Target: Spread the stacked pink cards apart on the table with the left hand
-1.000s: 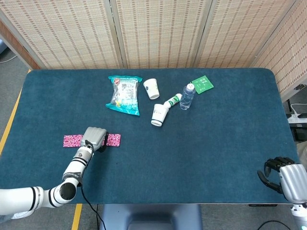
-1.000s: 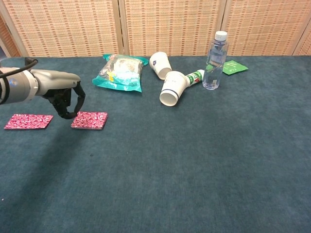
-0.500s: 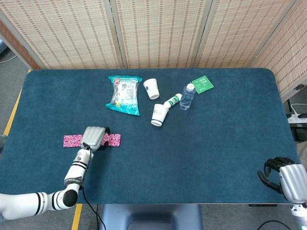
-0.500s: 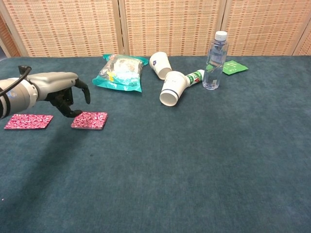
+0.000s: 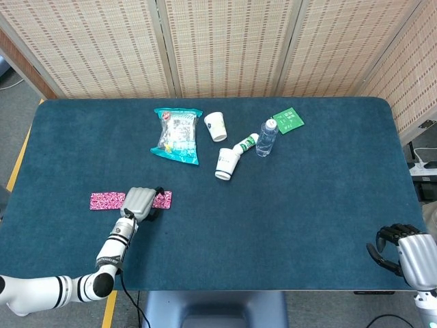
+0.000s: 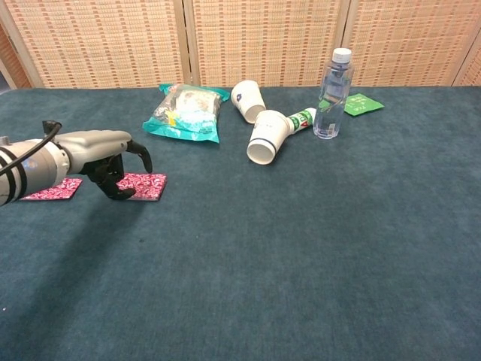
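Two pink patterned cards lie apart on the blue table. The left card (image 5: 106, 200) (image 6: 49, 189) is partly hidden by my forearm in the chest view. The right card (image 5: 163, 199) (image 6: 148, 186) lies flat partly under my left hand (image 5: 141, 203) (image 6: 113, 162). That hand holds nothing; its fingers are spread and point right and slightly down, with the fingertips (image 6: 121, 193) past the right card's left edge. I cannot tell whether they touch it. My right hand (image 5: 404, 250) hangs at the table's near right corner, fingers curled in on nothing.
At the back of the table are a teal snack bag (image 5: 177, 134) (image 6: 187, 113), two tipped paper cups (image 5: 216, 126) (image 5: 227, 164), a small lying bottle (image 5: 246, 143), an upright water bottle (image 5: 266, 137) (image 6: 333, 94) and a green packet (image 5: 288, 120).
My left hand has slid toward the near edge and a little right, lower over the right card's left end, with its fingers spreading. Both cards and the right hand stayed put.
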Controlling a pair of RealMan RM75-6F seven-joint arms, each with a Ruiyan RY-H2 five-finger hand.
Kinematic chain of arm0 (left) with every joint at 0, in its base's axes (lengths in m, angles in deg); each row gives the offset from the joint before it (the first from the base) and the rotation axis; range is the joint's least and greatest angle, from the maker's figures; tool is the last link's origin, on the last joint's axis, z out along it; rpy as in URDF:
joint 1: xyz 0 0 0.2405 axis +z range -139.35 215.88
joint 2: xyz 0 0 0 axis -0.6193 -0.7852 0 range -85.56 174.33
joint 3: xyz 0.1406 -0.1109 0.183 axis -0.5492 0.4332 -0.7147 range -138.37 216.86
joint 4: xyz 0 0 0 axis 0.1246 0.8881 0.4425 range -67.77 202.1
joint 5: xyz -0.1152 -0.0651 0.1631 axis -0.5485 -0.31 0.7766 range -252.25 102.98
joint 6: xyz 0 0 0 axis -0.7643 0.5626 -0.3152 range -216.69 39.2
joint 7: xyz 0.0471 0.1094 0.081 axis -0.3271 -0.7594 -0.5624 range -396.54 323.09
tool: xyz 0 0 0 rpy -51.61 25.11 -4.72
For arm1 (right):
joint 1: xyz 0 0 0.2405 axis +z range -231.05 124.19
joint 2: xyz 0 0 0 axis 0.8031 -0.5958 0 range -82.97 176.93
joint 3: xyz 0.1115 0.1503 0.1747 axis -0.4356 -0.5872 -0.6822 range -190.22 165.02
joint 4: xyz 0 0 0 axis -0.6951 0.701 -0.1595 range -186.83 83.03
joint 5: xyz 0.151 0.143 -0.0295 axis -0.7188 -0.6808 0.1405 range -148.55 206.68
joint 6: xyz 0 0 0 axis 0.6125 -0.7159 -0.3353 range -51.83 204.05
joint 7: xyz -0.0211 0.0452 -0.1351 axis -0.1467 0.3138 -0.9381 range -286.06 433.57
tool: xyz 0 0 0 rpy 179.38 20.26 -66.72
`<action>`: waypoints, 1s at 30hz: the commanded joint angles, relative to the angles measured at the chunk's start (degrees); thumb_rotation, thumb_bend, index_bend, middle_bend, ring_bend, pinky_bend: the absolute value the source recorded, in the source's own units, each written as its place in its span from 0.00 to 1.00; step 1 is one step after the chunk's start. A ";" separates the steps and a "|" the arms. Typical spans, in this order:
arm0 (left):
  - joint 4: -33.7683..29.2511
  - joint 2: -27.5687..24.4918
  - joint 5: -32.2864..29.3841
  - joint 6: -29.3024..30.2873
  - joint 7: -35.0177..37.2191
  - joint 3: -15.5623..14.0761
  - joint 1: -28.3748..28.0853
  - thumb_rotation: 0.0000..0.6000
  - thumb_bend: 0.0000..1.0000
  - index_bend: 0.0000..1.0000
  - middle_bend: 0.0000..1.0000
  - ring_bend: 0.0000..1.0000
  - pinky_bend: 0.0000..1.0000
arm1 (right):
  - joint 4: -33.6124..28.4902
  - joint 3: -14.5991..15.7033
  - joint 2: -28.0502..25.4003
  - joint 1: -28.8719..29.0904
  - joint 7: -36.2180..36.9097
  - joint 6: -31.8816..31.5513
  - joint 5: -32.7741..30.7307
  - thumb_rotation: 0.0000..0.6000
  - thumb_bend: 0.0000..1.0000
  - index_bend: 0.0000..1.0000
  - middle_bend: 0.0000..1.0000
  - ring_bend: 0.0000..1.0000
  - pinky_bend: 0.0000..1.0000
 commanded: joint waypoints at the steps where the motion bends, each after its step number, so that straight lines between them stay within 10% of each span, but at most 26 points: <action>1: -0.16 0.42 -0.12 0.20 -0.25 -0.09 -0.11 1.00 0.40 0.21 0.94 1.00 1.00 | 0.05 -0.02 0.06 -0.01 -0.04 0.00 -0.06 1.00 0.25 0.75 0.68 0.56 0.58; 10: 0.74 3.06 1.71 2.41 0.43 0.20 0.30 1.00 0.40 0.04 0.94 1.00 1.00 | -0.05 -0.02 -0.08 -0.01 0.20 -0.02 -0.07 1.00 0.24 0.75 0.68 0.56 0.58; 30: 6.72 10.09 0.81 5.04 -0.03 2.19 1.04 1.00 0.39 0.18 0.99 1.00 1.00 | -0.07 -0.02 -0.23 0.04 0.50 -0.01 -0.04 1.00 0.25 0.75 0.68 0.56 0.58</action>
